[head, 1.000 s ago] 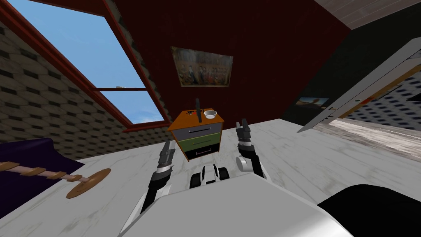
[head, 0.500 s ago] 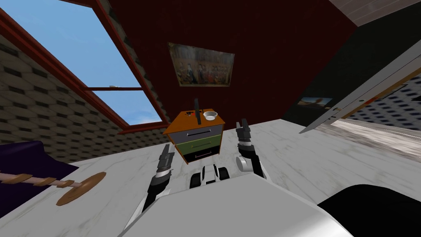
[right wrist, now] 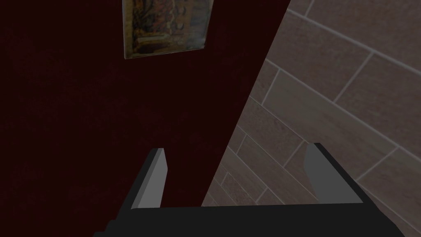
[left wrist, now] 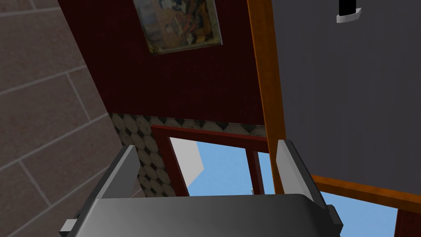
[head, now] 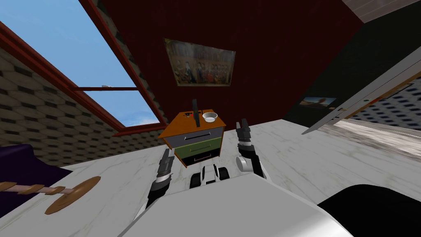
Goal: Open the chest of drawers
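The chest of drawers (head: 196, 140) stands just ahead against the dark red wall, with an orange top, a grey top drawer, a green middle drawer and a black bottom drawer, all closed. A white bowl (head: 209, 117) and a dark upright object (head: 195, 112) sit on its top. My left gripper (head: 167, 153) is open beside the chest's left corner; its wrist view has the grey drawer front (left wrist: 353, 103), the orange frame edge (left wrist: 266, 82) and one end of the handle (left wrist: 348, 13) next to the gripper (left wrist: 205, 164). My right gripper (head: 242, 123) is raised to the right of the chest, open (right wrist: 234, 170) and empty.
A large window (head: 82, 74) is on the left wall and a painting (head: 200, 62) hangs above the chest. A brown pole with a round foot (head: 70, 194) stands on the floor at the left beside a purple piece of furniture (head: 16, 164). An open white door (head: 366, 96) stands at the right.
The whole head picture has shifted: I have moved a little nearer to the chest and turned slightly. My left hand sits a bit lower beside it. The drawers have not moved.
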